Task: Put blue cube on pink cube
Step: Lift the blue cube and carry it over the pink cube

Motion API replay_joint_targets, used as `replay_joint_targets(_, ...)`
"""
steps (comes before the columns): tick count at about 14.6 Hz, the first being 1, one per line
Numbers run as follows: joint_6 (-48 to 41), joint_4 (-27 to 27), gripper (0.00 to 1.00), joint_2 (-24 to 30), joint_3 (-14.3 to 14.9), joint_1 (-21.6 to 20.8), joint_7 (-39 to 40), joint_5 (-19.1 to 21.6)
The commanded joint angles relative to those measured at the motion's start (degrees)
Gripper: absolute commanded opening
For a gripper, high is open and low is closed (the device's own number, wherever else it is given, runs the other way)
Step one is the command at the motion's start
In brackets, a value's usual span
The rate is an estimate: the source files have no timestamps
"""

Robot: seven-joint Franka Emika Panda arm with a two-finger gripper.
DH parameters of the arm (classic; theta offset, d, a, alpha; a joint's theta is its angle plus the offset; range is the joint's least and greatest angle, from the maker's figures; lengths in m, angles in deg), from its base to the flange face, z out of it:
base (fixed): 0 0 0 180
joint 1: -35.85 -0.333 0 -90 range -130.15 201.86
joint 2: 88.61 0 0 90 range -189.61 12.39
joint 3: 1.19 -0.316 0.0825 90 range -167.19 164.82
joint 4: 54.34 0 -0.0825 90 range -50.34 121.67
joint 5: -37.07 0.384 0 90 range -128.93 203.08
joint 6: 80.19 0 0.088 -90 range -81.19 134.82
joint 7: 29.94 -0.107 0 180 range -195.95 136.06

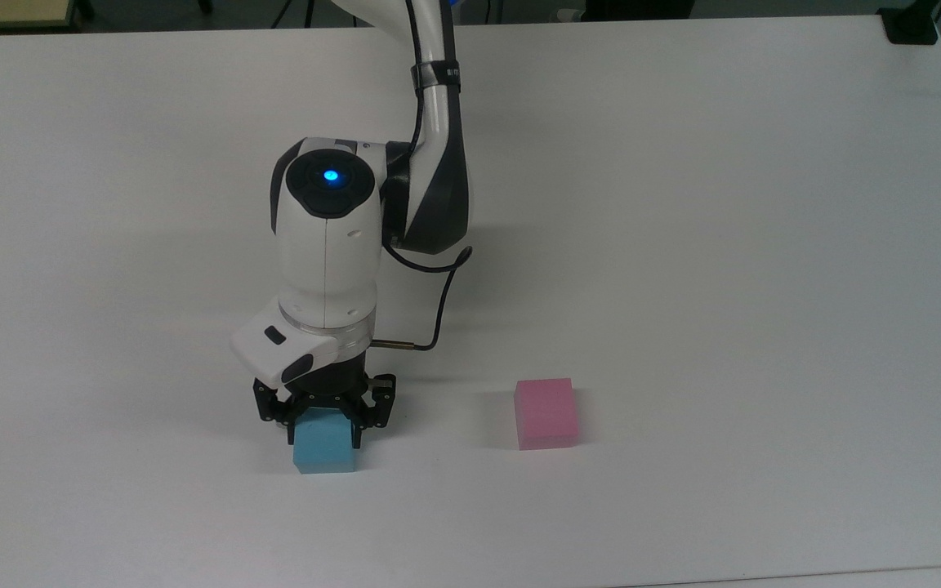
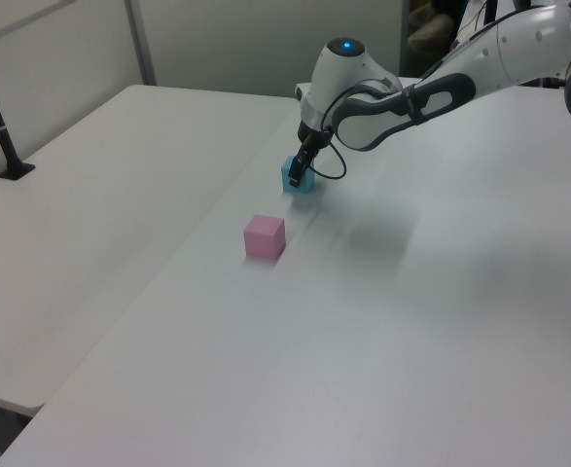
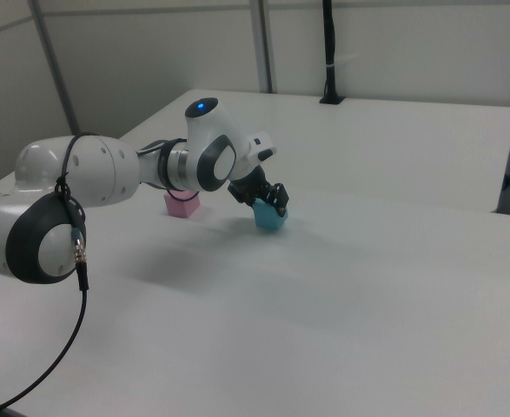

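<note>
The blue cube (image 1: 325, 454) rests on the white table (image 1: 683, 204) near its front edge in the top view. My gripper (image 1: 323, 431) points down at a slant over the cube's rear half, with one finger pressed against each side face, shut on it. The pink cube (image 1: 546, 412) stands alone on the table, about two cube widths away toward the top view's right. In the left view the blue cube (image 2: 303, 183) lies beyond the pink cube (image 2: 264, 236), under the gripper (image 2: 298, 178). In the right view the gripper (image 3: 268, 207) covers the top of the blue cube (image 3: 270, 219), and the pink cube (image 3: 182, 205) peeks out behind the arm.
A black clamp (image 1: 910, 28) sits at the table's far right corner in the top view. A black post (image 2: 3, 136) rises from the adjoining table at the left view's left. A cable (image 1: 438, 310) loops off the wrist.
</note>
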Motion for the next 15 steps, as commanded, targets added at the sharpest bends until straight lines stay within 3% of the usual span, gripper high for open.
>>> replay_joint_targets(1,0.6,-0.5,0.59,1.4,0.9,-1.5,-1.5,-0.8)
replay_joint_targets(5,-0.1,0.4,0.59,7.3,1.3,-2.5,-1.3,-0.7)
replay_joint_targets(10,-0.1,0.6,0.59,8.6,1.8,-2.7,-1.5,-0.3)
replay_joint_targets(15,0.0,0.6,0.60,8.5,5.0,-9.2,-6.4,-0.1)
